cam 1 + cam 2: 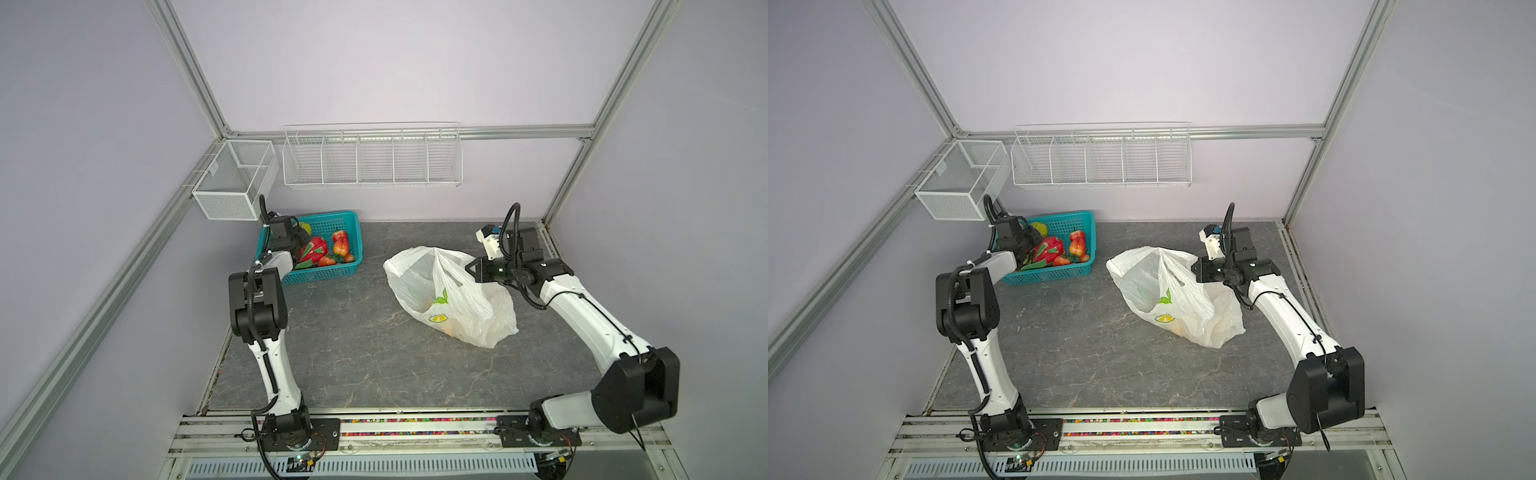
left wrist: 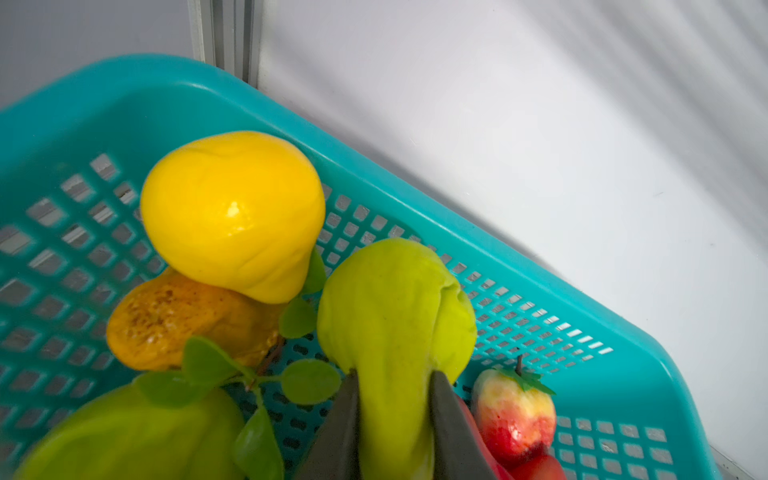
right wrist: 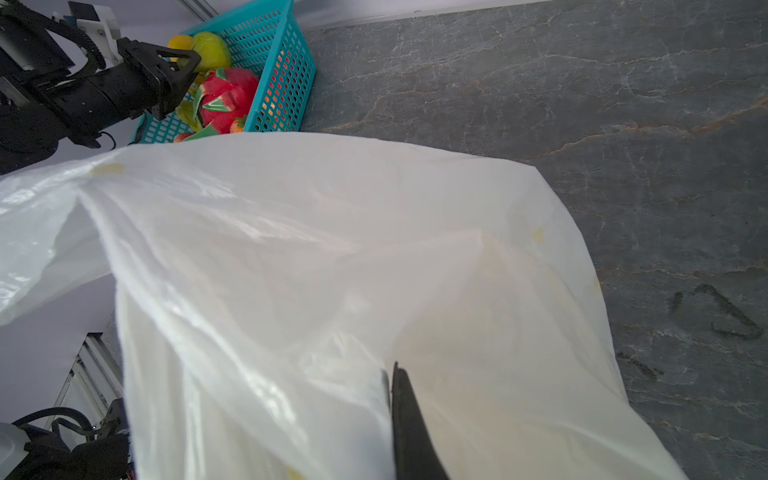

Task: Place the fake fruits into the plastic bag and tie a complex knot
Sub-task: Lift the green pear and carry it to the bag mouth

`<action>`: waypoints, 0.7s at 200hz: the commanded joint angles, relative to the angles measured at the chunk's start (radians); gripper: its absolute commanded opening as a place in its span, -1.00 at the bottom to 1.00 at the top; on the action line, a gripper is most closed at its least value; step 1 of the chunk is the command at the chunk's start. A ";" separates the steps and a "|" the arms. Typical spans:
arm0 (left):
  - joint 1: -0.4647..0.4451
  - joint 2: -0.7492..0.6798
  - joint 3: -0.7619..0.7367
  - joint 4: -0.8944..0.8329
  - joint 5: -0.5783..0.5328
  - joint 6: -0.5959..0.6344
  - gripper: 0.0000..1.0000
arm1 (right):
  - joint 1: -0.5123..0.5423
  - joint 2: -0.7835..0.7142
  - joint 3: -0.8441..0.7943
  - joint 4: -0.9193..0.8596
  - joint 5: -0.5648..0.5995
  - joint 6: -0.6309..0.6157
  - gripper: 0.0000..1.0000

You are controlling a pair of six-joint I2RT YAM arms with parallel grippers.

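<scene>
I'm driving a robotics lab cell, not a lived-in room. An aluminium extrusion frame (image 1: 195, 79) boxes in plain pale panels (image 1: 395, 62). The arm bases (image 1: 286, 428) are bolted to a slotted rail (image 1: 415, 428) beside bare wiring and a circuit board (image 1: 305, 458). A wire rack (image 1: 372, 162) hangs on the back panel. Glossy fake fruits (image 1: 320, 249) sit in a teal basket (image 1: 328, 272) on the stone-patterned tabletop (image 1: 353, 353).

Overhead pair, wrist close-ups (basket (image 2: 124, 87) shared)

- The left arm (image 1: 272, 374) reached forward with its elbow bent high; the left gripper (image 2: 392, 376) pinched the green fruit (image 2: 395, 307) between its jaws.
- The right arm (image 1: 582, 309) stretched inward, wrist level; the right gripper (image 3: 388, 370) was clamped on the plastic bag (image 3: 332, 249).
</scene>
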 commanded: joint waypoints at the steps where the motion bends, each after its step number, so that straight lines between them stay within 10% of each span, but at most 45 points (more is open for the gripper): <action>1: -0.024 -0.083 -0.054 0.059 0.004 -0.016 -0.81 | -0.005 0.009 0.000 0.009 -0.015 0.001 -0.81; 79: -0.097 -0.265 -0.215 0.103 -0.058 0.017 -0.87 | -0.004 -0.001 -0.004 0.011 -0.014 0.004 -0.81; 140: -0.262 -0.676 -0.581 0.018 -0.042 -0.031 -0.90 | -0.003 -0.022 -0.030 0.065 -0.016 0.046 -0.81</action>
